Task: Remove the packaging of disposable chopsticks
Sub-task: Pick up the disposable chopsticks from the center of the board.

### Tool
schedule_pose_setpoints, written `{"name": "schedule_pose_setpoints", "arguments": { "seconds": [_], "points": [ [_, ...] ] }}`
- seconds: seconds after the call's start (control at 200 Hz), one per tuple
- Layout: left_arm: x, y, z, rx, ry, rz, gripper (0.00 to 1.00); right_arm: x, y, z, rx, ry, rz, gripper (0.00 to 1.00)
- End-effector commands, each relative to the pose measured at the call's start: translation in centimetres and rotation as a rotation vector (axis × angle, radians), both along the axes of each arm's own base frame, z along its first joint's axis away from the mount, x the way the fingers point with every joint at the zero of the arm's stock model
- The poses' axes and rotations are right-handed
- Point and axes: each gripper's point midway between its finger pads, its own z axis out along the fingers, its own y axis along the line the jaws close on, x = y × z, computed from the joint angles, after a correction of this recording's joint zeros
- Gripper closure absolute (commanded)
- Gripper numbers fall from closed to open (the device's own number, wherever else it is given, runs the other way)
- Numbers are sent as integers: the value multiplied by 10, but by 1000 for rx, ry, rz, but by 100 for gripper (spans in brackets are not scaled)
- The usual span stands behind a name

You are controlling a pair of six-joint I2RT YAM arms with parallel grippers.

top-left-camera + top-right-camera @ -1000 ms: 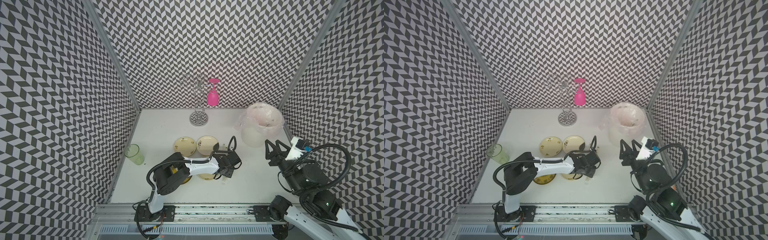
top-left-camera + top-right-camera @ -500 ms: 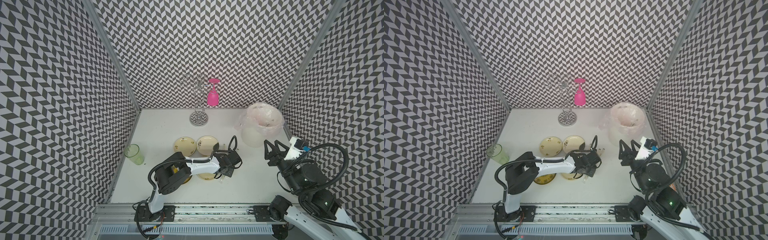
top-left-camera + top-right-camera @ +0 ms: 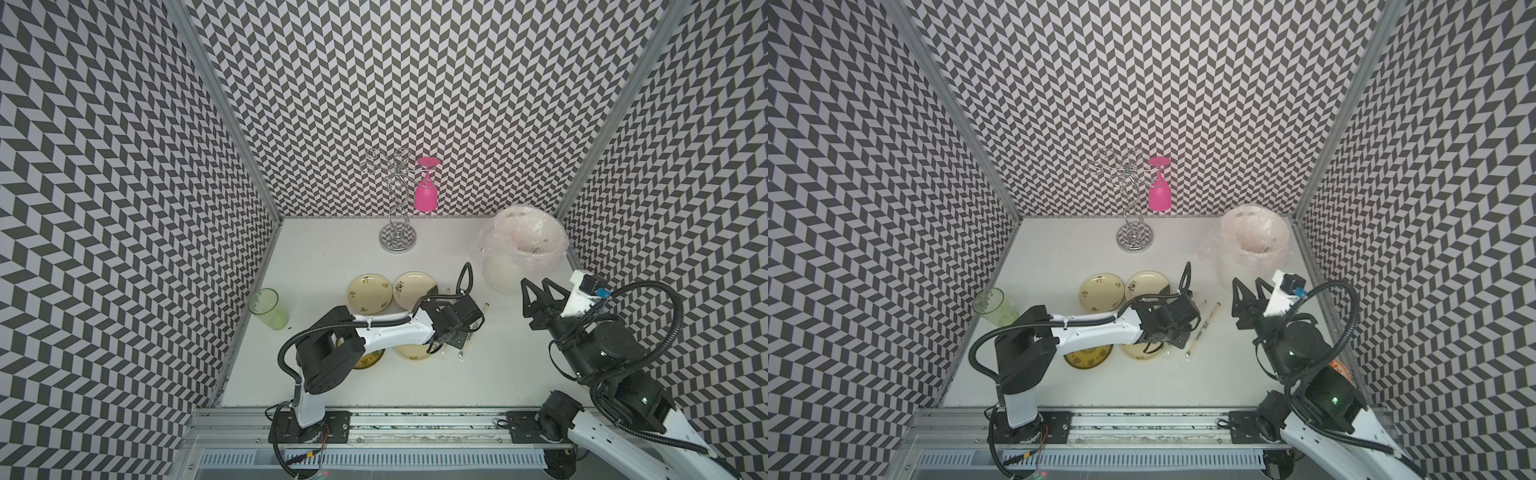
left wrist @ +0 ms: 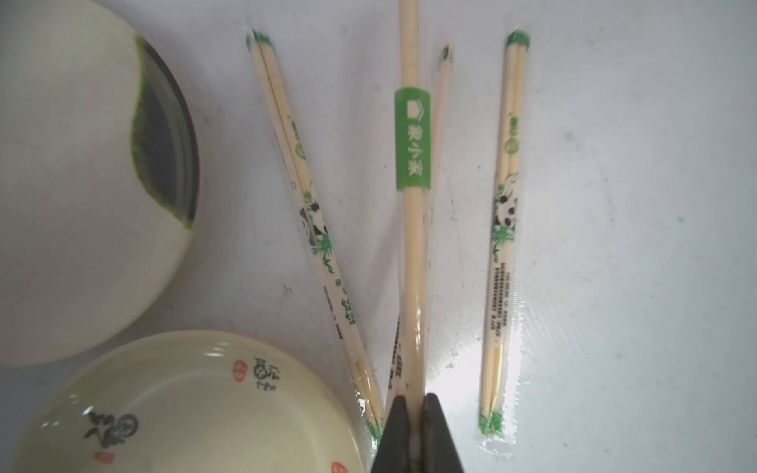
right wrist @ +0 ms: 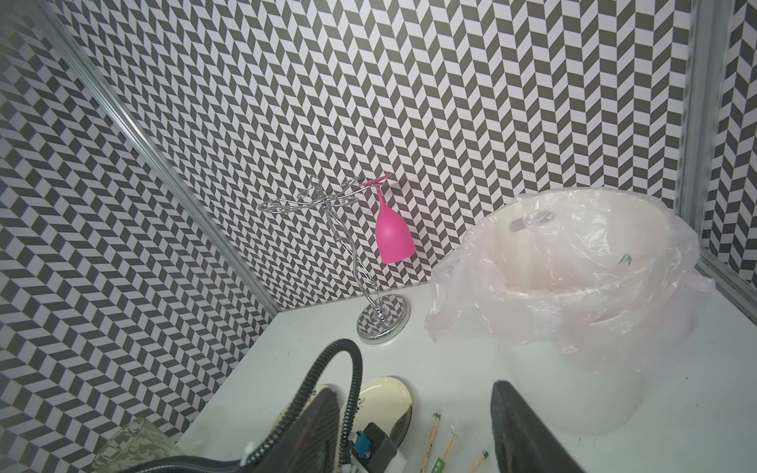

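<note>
**Fig. Left gripper closed on a wrapped pair**

Centre frame, right of the plates (image 3: 370,293), my left gripper (image 4: 414,403) pinches one pair of chopsticks (image 4: 411,254) in its green-banded sleeve (image 4: 413,139). Other wrapped pairs (image 4: 506,229) lie beside it on the table (image 4: 635,245). Middle right, my right gripper (image 3: 535,286) hangs spread, empty.

- Black-and-white chevron walls (image 3: 415,83) are enclosing the cell on three sides.
- Aluminium corner posts (image 3: 232,120) are joining the panels.
- A white counter (image 3: 478,374) is catching soft overhead glare.
- A metal rail (image 3: 415,419) is running along its front edge.
</note>
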Motion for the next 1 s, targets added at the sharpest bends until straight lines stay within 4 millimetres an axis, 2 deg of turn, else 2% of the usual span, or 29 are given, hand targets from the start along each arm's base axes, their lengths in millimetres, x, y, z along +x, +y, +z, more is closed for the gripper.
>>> {"name": "schedule_pose_setpoints", "arguments": {
  "seconds": [0.0,0.08,0.135,0.401,0.506,0.631,0.751,0.861,0.941,0.996],
  "points": [
    [10,-7,47,-72,-82,-11,100,1,15,14,-13,-47,73,40],
    [10,-8,53,-92,-91,-34,100,2,17,15,-21,-51,75,40],
    [8,-13,50,-115,-73,-63,95,2,16,17,-22,-51,72,40],
    [2,-28,-4,-114,58,-76,94,-2,13,21,-4,-56,75,40],
    [-2,-31,-14,-126,84,-79,94,-2,14,15,-10,-39,78,42],
    [-5,-29,-12,-157,77,-79,96,8,23,-14,-8,77,77,46],
    [-8,-27,5,-256,37,-92,100,18,49,-53,29,218,137,48],
    [-14,-26,21,-360,9,-103,100,22,70,-79,124,291,230,51],
    [-17,-24,28,-408,-3,-103,100,28,74,-101,200,364,278,52],
    [-19,-23,30,-435,-6,-104,100,34,71,-122,251,428,294,53]
  ]
}}
